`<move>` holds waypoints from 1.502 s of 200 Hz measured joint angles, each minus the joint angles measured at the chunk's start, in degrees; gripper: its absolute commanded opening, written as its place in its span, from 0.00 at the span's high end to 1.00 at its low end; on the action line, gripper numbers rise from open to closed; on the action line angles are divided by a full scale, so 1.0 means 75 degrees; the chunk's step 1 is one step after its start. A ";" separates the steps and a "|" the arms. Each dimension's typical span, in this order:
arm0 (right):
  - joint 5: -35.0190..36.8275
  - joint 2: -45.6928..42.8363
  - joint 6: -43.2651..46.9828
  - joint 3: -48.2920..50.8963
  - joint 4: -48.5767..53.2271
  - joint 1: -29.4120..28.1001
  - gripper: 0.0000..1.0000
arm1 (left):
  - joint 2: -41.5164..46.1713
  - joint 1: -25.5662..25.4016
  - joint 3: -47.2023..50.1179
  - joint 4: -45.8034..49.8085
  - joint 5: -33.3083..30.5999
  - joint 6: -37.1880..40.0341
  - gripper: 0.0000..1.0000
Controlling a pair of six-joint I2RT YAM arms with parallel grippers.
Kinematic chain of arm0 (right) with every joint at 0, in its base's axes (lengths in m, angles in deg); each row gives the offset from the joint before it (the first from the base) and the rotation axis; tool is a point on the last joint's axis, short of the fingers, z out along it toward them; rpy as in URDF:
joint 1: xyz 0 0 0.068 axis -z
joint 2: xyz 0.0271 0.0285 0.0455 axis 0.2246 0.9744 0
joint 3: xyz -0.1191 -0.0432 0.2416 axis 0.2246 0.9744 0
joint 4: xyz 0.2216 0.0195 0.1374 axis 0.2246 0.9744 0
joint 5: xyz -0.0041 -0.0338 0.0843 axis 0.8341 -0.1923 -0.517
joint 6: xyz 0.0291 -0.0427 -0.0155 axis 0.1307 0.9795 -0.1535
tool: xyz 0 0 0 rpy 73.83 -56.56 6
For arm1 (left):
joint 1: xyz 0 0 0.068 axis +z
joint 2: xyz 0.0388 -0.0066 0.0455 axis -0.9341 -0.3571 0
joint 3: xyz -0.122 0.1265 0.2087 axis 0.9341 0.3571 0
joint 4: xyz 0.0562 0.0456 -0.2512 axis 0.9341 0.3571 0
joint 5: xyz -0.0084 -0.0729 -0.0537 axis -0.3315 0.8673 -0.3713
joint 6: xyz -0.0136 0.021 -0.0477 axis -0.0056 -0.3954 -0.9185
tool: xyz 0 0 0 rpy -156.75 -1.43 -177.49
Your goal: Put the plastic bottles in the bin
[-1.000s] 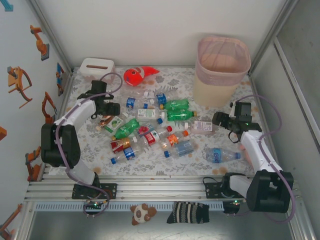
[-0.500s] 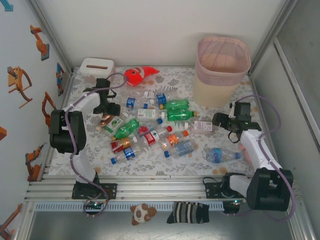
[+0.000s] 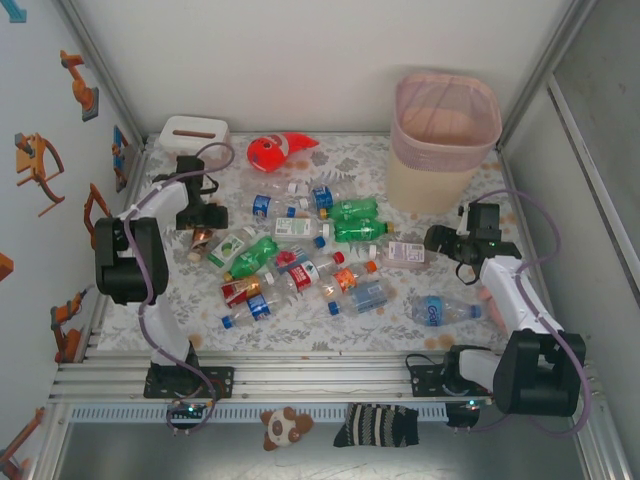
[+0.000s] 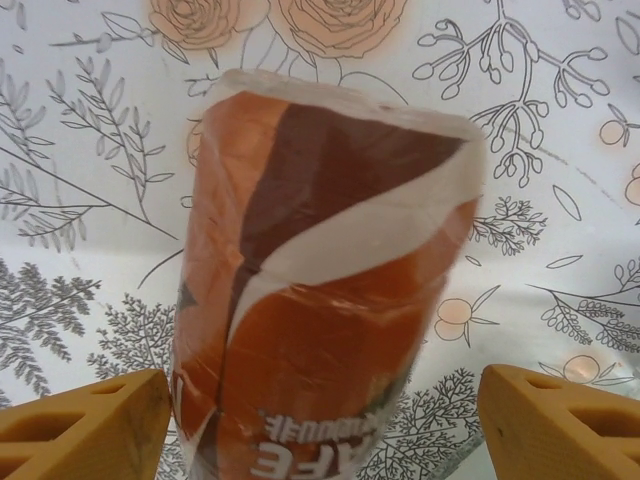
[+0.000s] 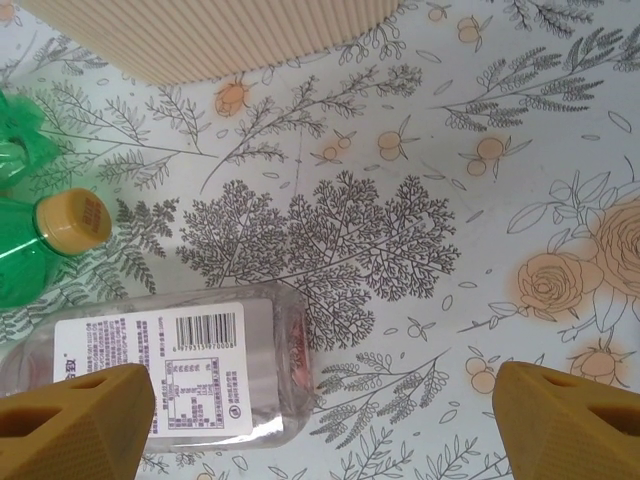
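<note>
Plastic bottles [image 3: 300,255] strewn on their sides across the middle of the flower-printed surface [image 3: 380,325], clear and green, with blue, red, green and white labels, most of them packed close or touching. One blue-labelled bottle [image 3: 440,310] apart from the heap, near the right arm. Bin [image 3: 445,140] upright at the far right of the surface, beige, with a pink liner folded over its rim, just beyond the nearest green bottles. Left hand [image 3: 203,222] at the left edge of the heap, low over an orange-brown bottle [image 3: 203,240]. From the left wrist, the same hand [image 4: 322,430] open wide, a yellow finger [image 4: 85,430] at either side of the orange-brown bottle [image 4: 320,310] lying between them on the surface, one finger just beside its label, the other clear of it, nothing gripped. Right hand [image 3: 440,240] near the front of the bin, by a white-labelled bottle [image 3: 405,252]. From the right wrist, that hand [image 5: 320,420] also spread wide and holding nothing, one finger [image 5: 75,420] over the end of the white-labelled bottle [image 5: 170,375], the other over bare cloth. Cannot tell whether that finger touches the label. Beside that bottle a green bottle [image 5: 25,260] with a yellow-orange cap, and along the top edge the ribbed beige wall of the bin [image 5: 200,30]. Red-orange fish toy [image 3: 275,150] and white tissue box [image 3: 193,132] at the far left, behind the heap.
</note>
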 measured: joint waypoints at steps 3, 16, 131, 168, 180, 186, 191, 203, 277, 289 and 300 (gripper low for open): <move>0.0000 0.0000 0.0000 -0.0012 0.0000 0.0000 0.13 | -0.0032 0.0012 0.0000 0.0000 0.0029 -0.0006 0.25; -0.0003 0.0000 0.0000 -0.0038 -0.0003 0.0000 0.14 | -0.0172 0.0029 0.0000 0.0003 0.0119 -0.0044 0.27; -0.0172 0.0000 -0.0230 -0.0093 0.0012 -0.0015 0.16 | -0.0402 0.0047 0.0020 0.0198 0.0134 -0.0309 0.47; -0.0402 -0.0119 -0.0268 -0.0353 0.0015 -0.0119 0.16 | -0.0294 0.0073 0.0020 0.0221 0.0160 -0.0303 0.49; -0.0583 -0.0242 -0.0315 -0.0458 0.0017 -0.0187 0.16 | -0.0117 0.0073 0.0020 0.0248 0.0265 -0.0300 0.49; -0.0685 -0.0309 -0.0323 -0.0519 0.0017 -0.0224 0.16 | 0.0015 0.0079 0.0017 0.0256 0.0341 -0.0297 0.49; -0.0796 -0.0376 -0.0350 -0.0583 0.0012 -0.0256 0.16 | 0.0140 0.0079 0.0017 0.0256 0.0425 -0.0286 0.49; -0.1052 -0.0504 -0.0396 -0.0766 0.0012 -0.0338 0.16 | 0.0484 0.0076 0.0017 0.0251 0.0699 -0.0230 0.50; -0.2830 -0.0615 -0.0458 -0.2299 -0.0428 -0.2200 0.17 | 0.2903 -0.0105 0.0659 -0.1370 0.3902 -0.0029 0.52; -0.3048 -0.0495 -0.0510 -0.2594 -0.0560 -0.2527 0.16 | 0.3144 -0.0219 0.0833 -0.1722 0.4456 -0.0029 0.52; -0.3235 -0.0358 -0.0571 -0.2844 -0.0729 -0.2774 0.16 | 0.3354 -0.0353 0.0968 -0.2066 0.4940 -0.0079 0.52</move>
